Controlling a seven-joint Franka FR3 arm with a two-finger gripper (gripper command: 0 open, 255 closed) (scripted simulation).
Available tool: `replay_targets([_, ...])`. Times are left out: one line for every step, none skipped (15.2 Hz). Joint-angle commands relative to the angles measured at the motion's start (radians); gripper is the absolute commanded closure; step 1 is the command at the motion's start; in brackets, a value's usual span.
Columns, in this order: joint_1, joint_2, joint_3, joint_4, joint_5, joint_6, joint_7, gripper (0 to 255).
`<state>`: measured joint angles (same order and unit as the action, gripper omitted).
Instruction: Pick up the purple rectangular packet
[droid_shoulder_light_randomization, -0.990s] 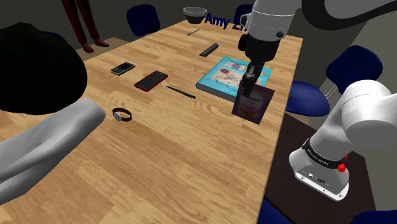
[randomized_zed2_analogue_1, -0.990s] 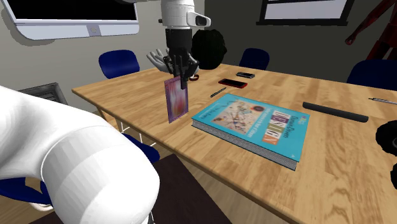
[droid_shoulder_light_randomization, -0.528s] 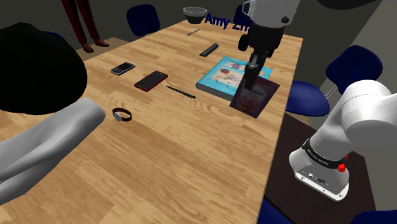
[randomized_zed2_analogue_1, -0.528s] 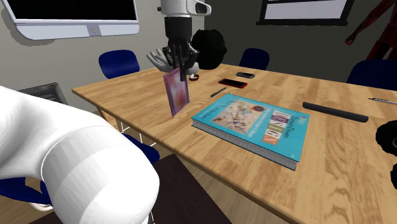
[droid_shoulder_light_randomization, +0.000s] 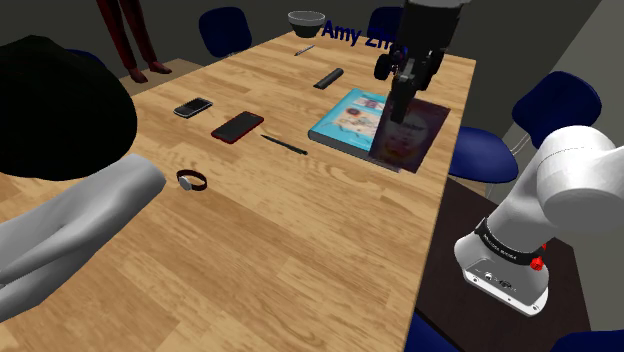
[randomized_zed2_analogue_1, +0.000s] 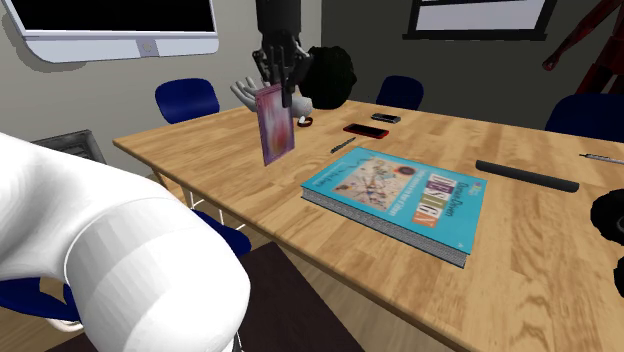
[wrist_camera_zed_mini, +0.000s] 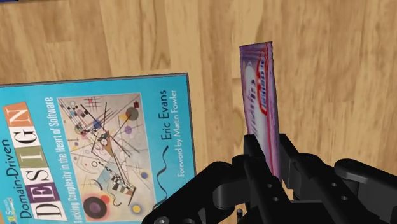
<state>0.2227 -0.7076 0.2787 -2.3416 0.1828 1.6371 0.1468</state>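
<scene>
A flat purple packet (droid_shoulder_light_randomization: 411, 135) with pink print hangs in the air above the wooden table (droid_shoulder_light_randomization: 300, 220), beside the blue book (droid_shoulder_light_randomization: 352, 120). My black gripper (droid_shoulder_light_randomization: 403, 88) is shut on its upper edge. In the second exterior view the purple packet (randomized_zed2_analogue_1: 276, 125) dangles under the gripper (randomized_zed2_analogue_1: 281, 88), well off the tabletop. From the wrist, the packet (wrist_camera_zed_mini: 261, 102) stands edge-on, clasped between my fingers (wrist_camera_zed_mini: 254, 156), with the book (wrist_camera_zed_mini: 89, 153) lying below next to it.
Lying on the table are a red phone (droid_shoulder_light_randomization: 237, 127), a dark phone (droid_shoulder_light_randomization: 193, 106), a pen (droid_shoulder_light_randomization: 284, 144), a wristwatch (droid_shoulder_light_randomization: 192, 180), a black remote (droid_shoulder_light_randomization: 328, 78) and a bowl (droid_shoulder_light_randomization: 306, 19). Blue chairs (droid_shoulder_light_randomization: 550, 105) stand around it. A seated mannequin (droid_shoulder_light_randomization: 60, 150) is at the shoulder view's left.
The gripper has risen with the packet in it, lifting it higher above the table. The packet has swung a little as it went up.
</scene>
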Motion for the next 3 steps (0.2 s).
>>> replay_targets([-0.002, 0.003, -0.004, 0.029, -0.003, -0.027, 0.001, 255])
replay_targets([-0.002, 0.003, -0.004, 0.031, -0.004, -0.029, 0.001, 255])
replay_targets([-0.002, 0.003, -0.004, 0.031, -0.004, -0.029, 0.001, 255])
